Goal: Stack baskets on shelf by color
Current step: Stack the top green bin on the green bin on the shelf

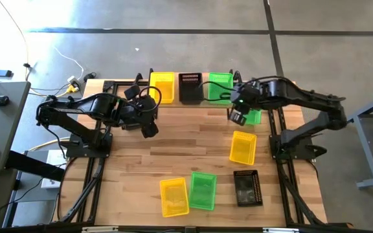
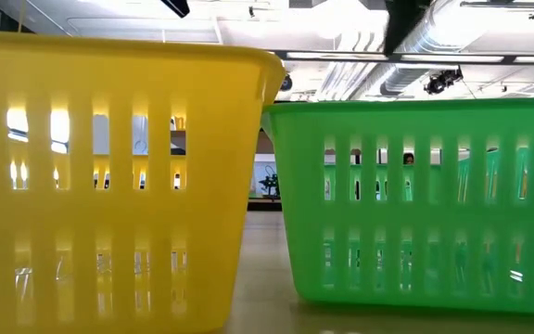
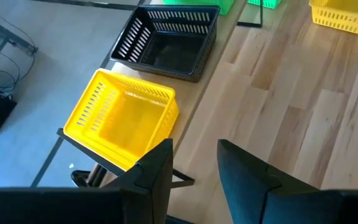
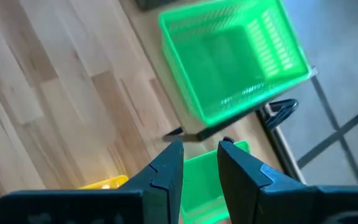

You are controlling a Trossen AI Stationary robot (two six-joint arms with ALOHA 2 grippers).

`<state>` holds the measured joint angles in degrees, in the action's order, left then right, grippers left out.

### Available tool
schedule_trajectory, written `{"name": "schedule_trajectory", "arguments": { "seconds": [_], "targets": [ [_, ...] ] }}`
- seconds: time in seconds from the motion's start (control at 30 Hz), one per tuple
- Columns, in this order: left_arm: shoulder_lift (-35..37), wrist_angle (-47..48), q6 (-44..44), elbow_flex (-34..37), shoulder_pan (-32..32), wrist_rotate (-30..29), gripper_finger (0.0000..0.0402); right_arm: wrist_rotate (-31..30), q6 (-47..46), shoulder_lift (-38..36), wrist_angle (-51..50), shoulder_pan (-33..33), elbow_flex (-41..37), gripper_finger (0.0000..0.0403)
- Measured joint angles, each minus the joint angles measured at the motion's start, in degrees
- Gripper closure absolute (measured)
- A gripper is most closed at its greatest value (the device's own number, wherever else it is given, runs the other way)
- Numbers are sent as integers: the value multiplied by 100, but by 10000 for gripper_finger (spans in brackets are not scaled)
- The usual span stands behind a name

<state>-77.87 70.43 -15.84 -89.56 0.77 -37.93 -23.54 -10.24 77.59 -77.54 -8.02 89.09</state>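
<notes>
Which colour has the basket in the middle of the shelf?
Black. The middle basket stands between a yellow and a green one; the high view shows it best.

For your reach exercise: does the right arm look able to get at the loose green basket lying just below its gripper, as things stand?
Probably yes. The right gripper hangs directly over that green basket, its fingers apart and empty, with nothing between them. The green basket on the shelf sits beside it, clear of the way down.

High view overhead; low view table-level, close behind baskets [image 2: 109, 186]; wrist views share shelf [image 3: 210, 93].
</notes>
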Motion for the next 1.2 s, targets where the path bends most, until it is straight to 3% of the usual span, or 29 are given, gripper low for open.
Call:
{"name": "schedule_trajectory", "arguments": {
  "seconds": [0.47,0.93,1.2],
  "targets": [
    [0,-11,-253,-2,1,-24,284,1801,1093,-1763,1544,-871,-2745,318],
    [-1,-11,-520,0,1,-24,284,1760,1514,-1839,2424,-1048,-4281,318],
    [0,-16,-521,1,1,-24,284,1145,1410,-1794,2403,-1048,-4696,318]
  ]
}}
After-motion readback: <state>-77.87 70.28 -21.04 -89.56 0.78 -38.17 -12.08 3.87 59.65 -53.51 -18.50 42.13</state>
